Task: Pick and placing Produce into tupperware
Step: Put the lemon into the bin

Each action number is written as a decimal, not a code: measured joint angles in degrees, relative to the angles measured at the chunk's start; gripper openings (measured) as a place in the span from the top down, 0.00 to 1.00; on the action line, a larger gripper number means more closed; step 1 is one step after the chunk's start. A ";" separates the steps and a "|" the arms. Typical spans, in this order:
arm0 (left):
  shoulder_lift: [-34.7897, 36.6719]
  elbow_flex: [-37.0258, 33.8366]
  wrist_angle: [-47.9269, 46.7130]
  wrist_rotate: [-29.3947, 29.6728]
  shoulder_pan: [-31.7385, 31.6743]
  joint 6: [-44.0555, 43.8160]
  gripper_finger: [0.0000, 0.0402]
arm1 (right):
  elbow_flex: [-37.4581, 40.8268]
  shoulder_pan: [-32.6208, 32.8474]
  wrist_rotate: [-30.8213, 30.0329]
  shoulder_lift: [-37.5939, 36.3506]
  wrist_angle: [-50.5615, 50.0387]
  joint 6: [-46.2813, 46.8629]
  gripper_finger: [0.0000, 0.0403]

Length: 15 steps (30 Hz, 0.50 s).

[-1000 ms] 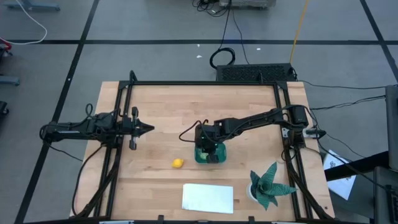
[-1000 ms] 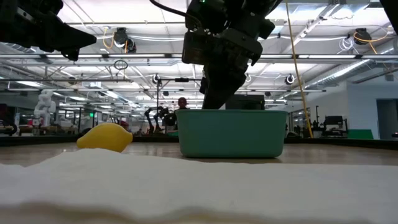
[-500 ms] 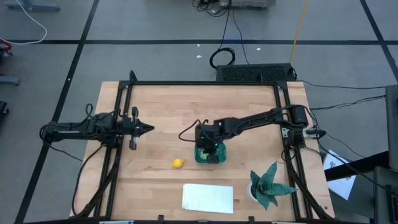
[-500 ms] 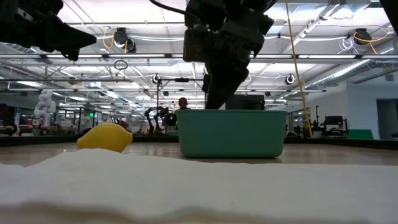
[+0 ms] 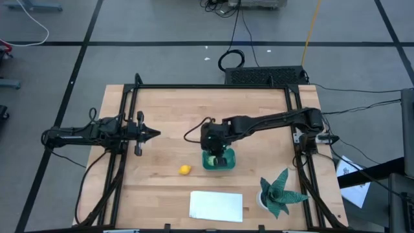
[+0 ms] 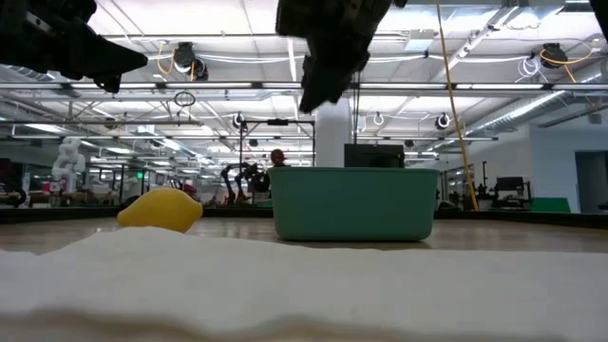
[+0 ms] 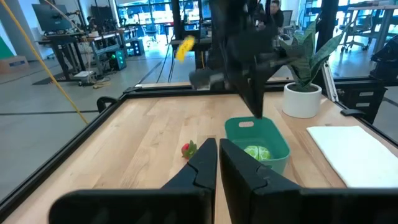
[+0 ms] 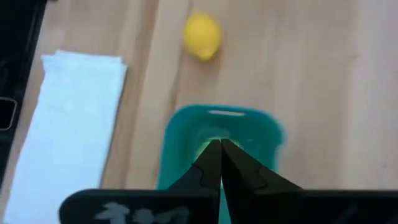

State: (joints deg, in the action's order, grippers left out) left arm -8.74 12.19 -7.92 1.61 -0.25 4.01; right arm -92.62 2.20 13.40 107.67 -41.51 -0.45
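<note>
The teal tupperware [image 5: 220, 162] stands on the wooden table near its middle. A light-green piece of produce [image 7: 255, 151] lies inside it. The yellow lemon [image 5: 185, 169] rests on the table to the tub's left. A small red piece [image 7: 188, 149] lies on the wood beside the tub's far side. My right gripper [image 6: 308, 103] hangs shut and empty above the tub [image 8: 217, 124], slanting down. My left gripper [image 5: 155, 134] waits shut and level at the table's left side.
A flat white sheet [image 5: 216, 206] lies by the near edge. A potted spiky plant [image 5: 279, 193] stands at the near right corner. Black frame rails [image 5: 207, 86] run along the far edge and both sides. Bare wood lies between the left gripper and the tub.
My right gripper has risen straight up out of the tupperware and now hangs clear above its rim. It has stayed shut and carries nothing. The tub and the lemon have not moved.
</note>
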 joint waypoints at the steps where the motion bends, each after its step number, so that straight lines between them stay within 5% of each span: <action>1: -0.01 0.00 -0.03 0.00 0.01 0.02 0.94 | -0.02 0.00 -1.08 -1.12 -0.14 -0.02 1.00; 15: -0.01 0.00 -0.02 0.44 0.01 0.02 0.94 | -0.06 -1.16 -9.30 -20.18 -1.91 1.46 1.00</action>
State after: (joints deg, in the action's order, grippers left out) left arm -8.75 12.19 -7.93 2.05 -0.24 4.03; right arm -92.68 1.04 4.10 87.49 -43.41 1.01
